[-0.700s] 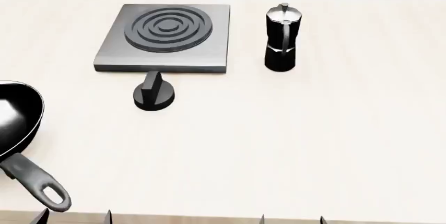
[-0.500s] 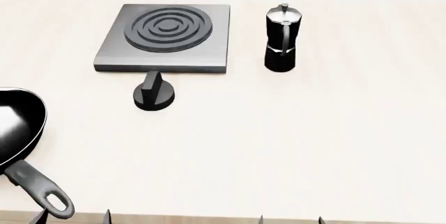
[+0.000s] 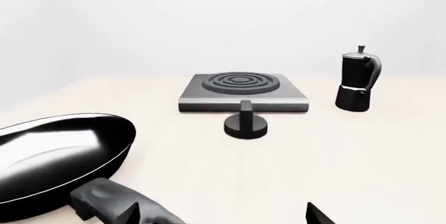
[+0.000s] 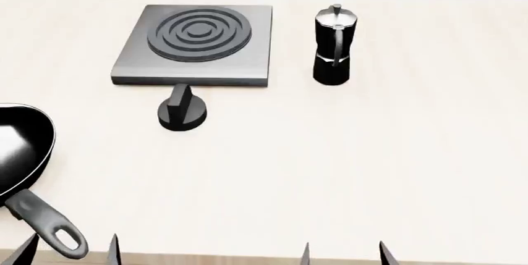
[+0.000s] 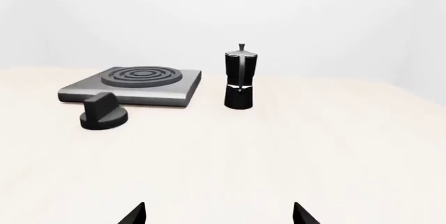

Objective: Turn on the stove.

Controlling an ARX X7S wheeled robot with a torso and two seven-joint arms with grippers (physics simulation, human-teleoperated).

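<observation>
The stove is a dark-grey square plate point(image 4: 194, 46) with raised burner rings at the far middle-left of the table. Its small round black knob point(image 4: 183, 109), fin upright, stands just in front of the plate. The left wrist view shows the plate point(image 3: 243, 92) and knob point(image 3: 245, 125) straight ahead; the right wrist view shows the plate point(image 5: 132, 85) and knob point(image 5: 103, 112) off to one side. My left gripper point(image 4: 71, 252) point(image 3: 223, 214) is open at the near edge, far from the knob. My right gripper point(image 4: 345, 256) point(image 5: 219, 214) is open and holds nothing.
A black frying pan point(image 4: 21, 147) point(image 3: 56, 156) lies at the near left, its handle point(image 4: 49, 225) reaching between my left fingertips. A black moka pot point(image 4: 333, 46) point(image 3: 359, 80) point(image 5: 239, 80) stands right of the plate. The table's front edge point(image 4: 247, 259) runs just below the fingertips.
All four fingertips have come farther up into the head view. The pan slid slightly toward the near edge at first, then stayed put. Stove, knob and pot have not moved.
</observation>
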